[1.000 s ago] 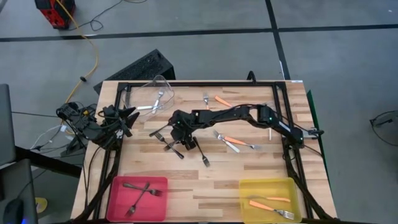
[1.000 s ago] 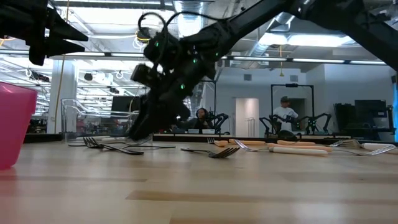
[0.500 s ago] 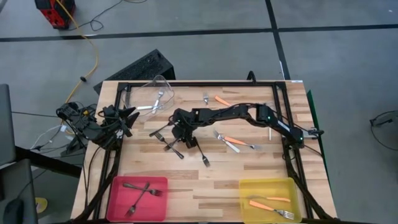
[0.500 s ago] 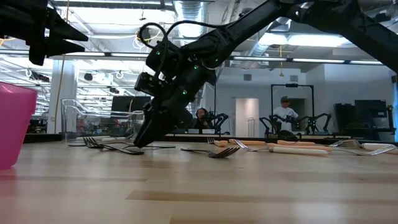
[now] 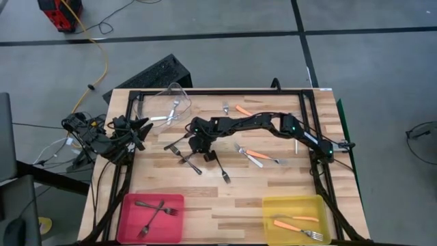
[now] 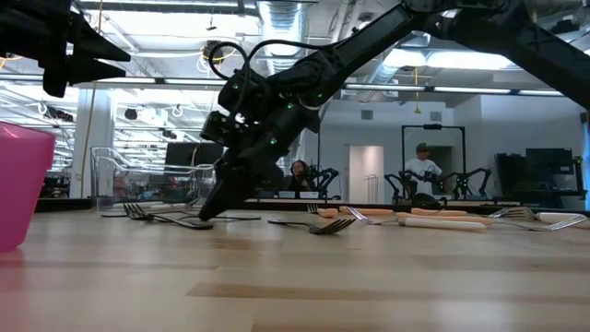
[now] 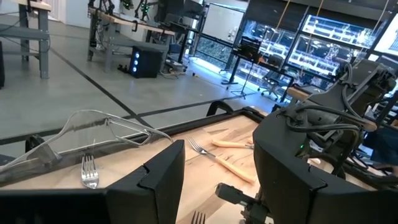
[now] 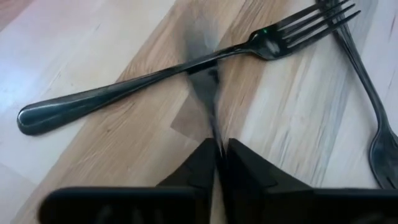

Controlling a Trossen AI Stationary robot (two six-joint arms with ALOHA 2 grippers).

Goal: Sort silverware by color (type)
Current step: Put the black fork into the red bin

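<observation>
Down at the left-centre of the table [image 5: 273, 188], the right gripper [image 5: 200, 145] had reached across from the right side into a loose cluster of dark forks. Seen from its wrist, its two fingers [image 8: 245, 171] were drawn almost together with only a sliver between them, their tips pinched on the middle of one dark fork [image 8: 124, 87] that lay flat on the wood. A second dark fork [image 8: 364, 93] lay across it.

The left gripper [image 7: 217, 168] hovered over the table's left edge, its fingers partly open and holding nothing.

Other silverware lay scattered: another dark fork [image 5: 224, 174] nearer the front, an orange-handled fork [image 5: 256, 156] just right of the gripper, and one more orange-handled fork [image 5: 242, 109] near the back edge.

Three bins stood around the table:
- the clear bin [image 5: 179, 92] at the back left, tilted, with a silver fork [image 7: 89, 171] inside;
- the pink bin [image 5: 130, 205] at the front left, with two dark forks;
- the yellow bin [image 5: 273, 205] at the front right, with orange-handled forks.
</observation>
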